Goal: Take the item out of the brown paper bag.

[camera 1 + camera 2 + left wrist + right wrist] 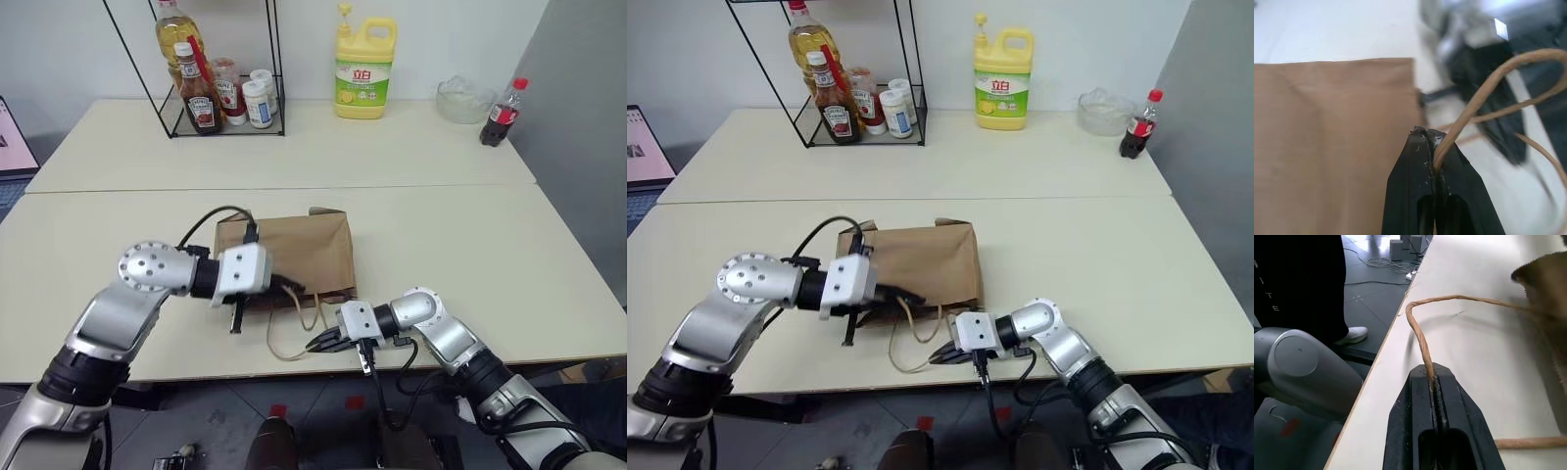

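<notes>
I see the brown paper bag [294,257] lying at frame centre on the table [470,245]. My left tool [1432,147] and right tool [1432,382] each pinch a handle [284,333]; the item is perhaps inside.

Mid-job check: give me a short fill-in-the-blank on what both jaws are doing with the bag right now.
1. The left gripper has its jaws shut on a twisted-paper ____ of the brown paper bag.
2. The right gripper has its jaws ____ on the other loop handle.
3. The brown paper bag lies ____ on the table.
4. The yellow detergent jug stands at the table's ____ edge.

Missing words: handle; shut; flat; far
</notes>
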You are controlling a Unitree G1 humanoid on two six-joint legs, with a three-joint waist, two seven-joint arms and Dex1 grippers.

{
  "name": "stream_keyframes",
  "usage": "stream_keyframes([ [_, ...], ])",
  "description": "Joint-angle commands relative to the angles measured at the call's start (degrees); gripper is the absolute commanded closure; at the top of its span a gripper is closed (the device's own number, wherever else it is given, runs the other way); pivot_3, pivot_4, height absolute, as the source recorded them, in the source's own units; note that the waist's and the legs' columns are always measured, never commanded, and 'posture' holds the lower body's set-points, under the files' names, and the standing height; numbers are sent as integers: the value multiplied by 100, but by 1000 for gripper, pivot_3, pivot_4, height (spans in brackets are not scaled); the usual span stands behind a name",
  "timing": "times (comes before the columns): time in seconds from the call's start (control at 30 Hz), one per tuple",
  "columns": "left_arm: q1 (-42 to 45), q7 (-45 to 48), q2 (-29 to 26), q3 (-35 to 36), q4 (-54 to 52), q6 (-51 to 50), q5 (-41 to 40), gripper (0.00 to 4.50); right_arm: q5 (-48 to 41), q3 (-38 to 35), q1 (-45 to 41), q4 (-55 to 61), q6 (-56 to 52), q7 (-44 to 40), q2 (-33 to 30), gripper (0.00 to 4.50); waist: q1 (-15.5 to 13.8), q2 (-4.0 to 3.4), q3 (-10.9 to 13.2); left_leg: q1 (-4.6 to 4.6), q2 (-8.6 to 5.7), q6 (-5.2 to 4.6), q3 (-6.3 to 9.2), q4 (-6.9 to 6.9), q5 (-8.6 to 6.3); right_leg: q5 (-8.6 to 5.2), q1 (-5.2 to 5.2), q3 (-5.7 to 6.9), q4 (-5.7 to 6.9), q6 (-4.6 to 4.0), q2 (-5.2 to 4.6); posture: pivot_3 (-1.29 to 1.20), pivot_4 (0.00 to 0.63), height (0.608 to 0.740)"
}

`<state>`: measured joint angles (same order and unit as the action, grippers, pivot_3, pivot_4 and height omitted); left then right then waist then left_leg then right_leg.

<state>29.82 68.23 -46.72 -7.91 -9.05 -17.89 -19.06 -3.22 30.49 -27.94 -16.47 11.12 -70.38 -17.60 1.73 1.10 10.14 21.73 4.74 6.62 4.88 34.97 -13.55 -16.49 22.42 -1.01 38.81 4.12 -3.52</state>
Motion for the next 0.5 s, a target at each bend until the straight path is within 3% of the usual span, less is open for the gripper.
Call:
stream_keyframes([
  [0.03, 639, -378, 139, 349, 226, -891, -297, 4500, 173, 66, 116, -112, 60, 28, -16, 4472, 11, 0, 0, -2, 0, 0, 0, 0, 0, 0, 0, -1, -1, 0, 0, 0, 150, 740],
  [0.23, 2358, -1086, 608, 585, 1478, -2137, -384, 4500, 255, 104, 136, -263, 164, 55, -25, 4472, 13, 5, -2, -4, -2, 1, 12, 1, 0, 0, -9, 6, -5, 1, 1, 0, 150, 740],
  [0.5, 3157, -1719, 897, 714, 2604, -2193, -105, 4500, 294, 56, 100, -360, 213, 127, -46, 4472, 26, 4, -3, -8, -3, 6, 14, 0, 4, 0, -13, 5, -9, 1, 2, 0, 150, 740],
])
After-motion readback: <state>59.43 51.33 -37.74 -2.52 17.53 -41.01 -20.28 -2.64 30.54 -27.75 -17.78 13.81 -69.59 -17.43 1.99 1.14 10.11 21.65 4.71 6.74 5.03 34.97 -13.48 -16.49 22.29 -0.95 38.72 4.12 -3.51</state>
